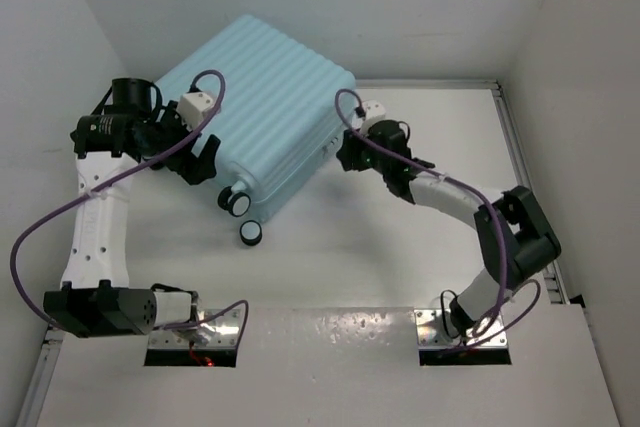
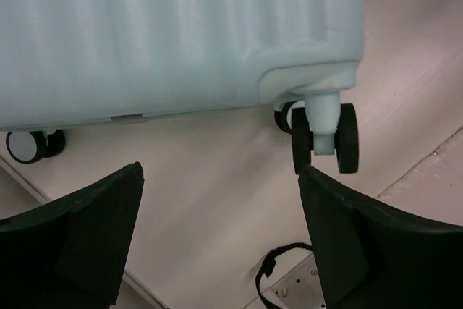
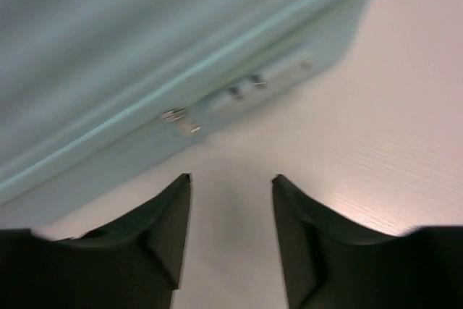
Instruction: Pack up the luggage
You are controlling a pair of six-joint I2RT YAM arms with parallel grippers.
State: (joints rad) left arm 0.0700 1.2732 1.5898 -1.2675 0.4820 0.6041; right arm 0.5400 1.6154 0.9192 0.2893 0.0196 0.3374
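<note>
The luggage [image 1: 262, 92] is a pale blue ribbed suitcase lying closed and flat at the table's back left, with two black-and-white wheels [image 1: 236, 200] pointing toward the arms. My left gripper [image 1: 200, 161] hangs at its near left corner. In the left wrist view that gripper [image 2: 221, 173] is open and empty above the table, just short of the shell [image 2: 166, 34] and a wheel [image 2: 327, 135]. My right gripper [image 1: 349, 153] sits at the case's right side. It is only half open and empty [image 3: 231, 179], facing the zipper pulls [image 3: 181, 118] on the seam.
White walls close in the table on the left, back and right. A raised rail [image 1: 522, 147] runs along the right edge. A black strap loop [image 2: 273, 269] lies by a metal mounting plate [image 2: 296, 289] below the left gripper.
</note>
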